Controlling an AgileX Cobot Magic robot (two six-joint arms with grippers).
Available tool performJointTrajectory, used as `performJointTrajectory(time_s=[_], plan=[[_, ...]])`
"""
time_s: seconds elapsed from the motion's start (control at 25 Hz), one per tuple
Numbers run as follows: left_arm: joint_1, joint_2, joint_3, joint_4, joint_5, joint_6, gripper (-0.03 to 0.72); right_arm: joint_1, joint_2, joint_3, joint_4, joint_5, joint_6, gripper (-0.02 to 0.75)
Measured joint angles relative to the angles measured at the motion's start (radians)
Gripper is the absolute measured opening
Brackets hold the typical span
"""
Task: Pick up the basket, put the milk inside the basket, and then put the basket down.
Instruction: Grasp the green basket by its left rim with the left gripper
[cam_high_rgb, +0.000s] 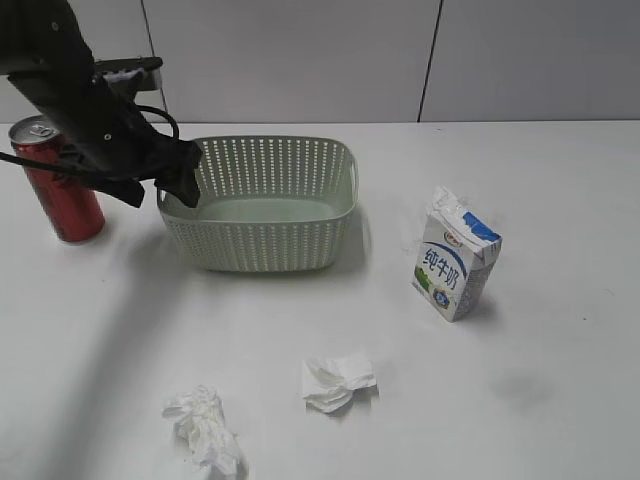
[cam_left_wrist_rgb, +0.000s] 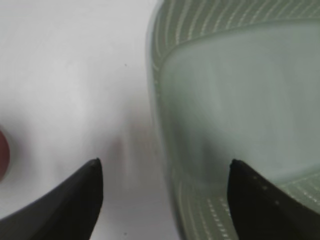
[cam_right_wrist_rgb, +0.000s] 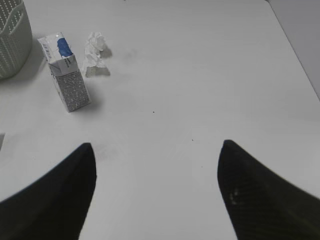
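Ext. view: sage-green basket (cam_high_rgb: 262, 205) sits on the white table (cam_high_rgb: 560, 200), long axis left-right, opening up. Left gripper (cam_high_rgb: 180, 170) is at its left rim; spread can't be told here. Red can (cam_high_rgb: 60, 180) stands left of it. Milk carton (cam_high_rgb: 456, 255) upright, well right of basket. Two crumpled tissues (cam_high_rgb: 338, 382) in front.

Left wrist: gripper (cam_left_wrist_rgb: 165, 172) wide open, straddling basket wall (cam_left_wrist_rgb: 162, 125), holding nothing.

Right wrist: gripper (cam_right_wrist_rgb: 155, 150) wide open and empty over bare table; carton (cam_right_wrist_rgb: 65, 72) upright, tilted a bit in frame, between basket corner (cam_right_wrist_rgb: 11, 40) and a tissue (cam_right_wrist_rgb: 95, 52).
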Motion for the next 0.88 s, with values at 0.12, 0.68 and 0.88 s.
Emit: performJointTrajectory(time_s=[0.12,0.68,0.88], plan=[[0.0,0.024,-0.006,-0.002,-0.016,0.0,0.582,0.0,0.0,0.0,0.001,0.0,0.0,0.574],[-0.003,0.066,-0.011,-0.001,-0.086,-0.051,0.021,0.0,0.0,0.0,0.001,0.0,0.0,0.574],[-0.003,0.066,-0.011,0.013,-0.083,-0.121,0.003,0.0,0.0,0.0,0.001,0.0,0.0,0.574]])
